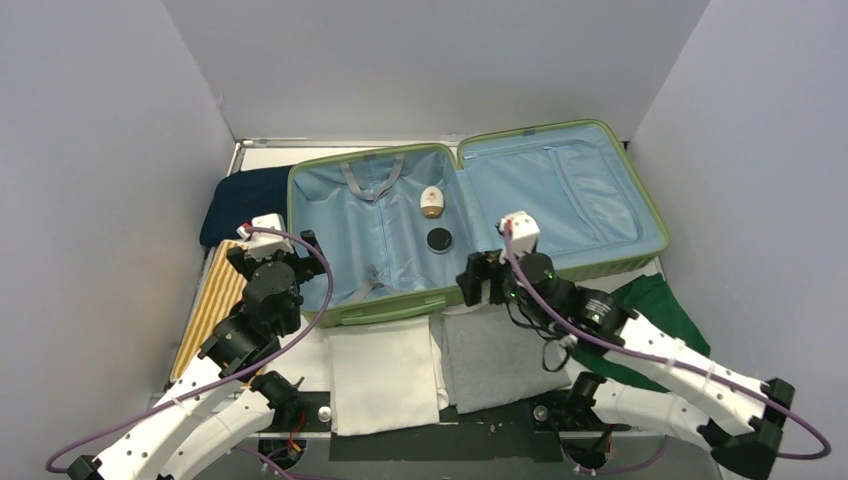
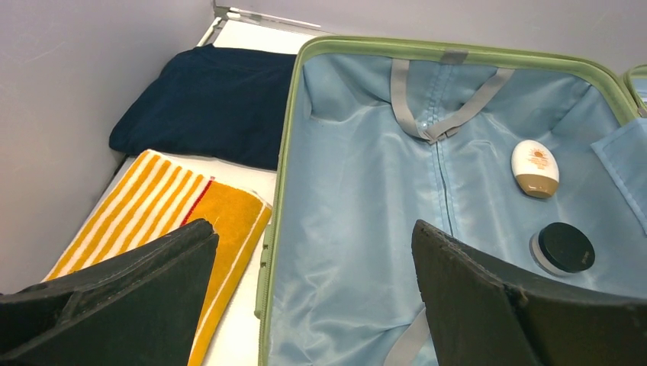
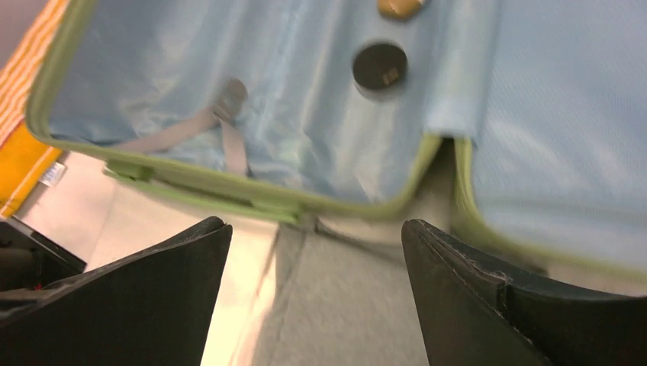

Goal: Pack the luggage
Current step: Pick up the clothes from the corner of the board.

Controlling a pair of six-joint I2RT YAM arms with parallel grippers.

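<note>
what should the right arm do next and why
Probably lower the right gripper onto the grey cloth and grasp it. Its jaws are open and empty high above the table, near the suitcase's front edge and that cloth, which lies outside the suitcase; inside are only a bottle and a jar.

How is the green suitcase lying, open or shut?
Open: the luggage lies spread flat, both blue-lined halves facing up, a small bottle and a black-lidded jar inside.
</note>
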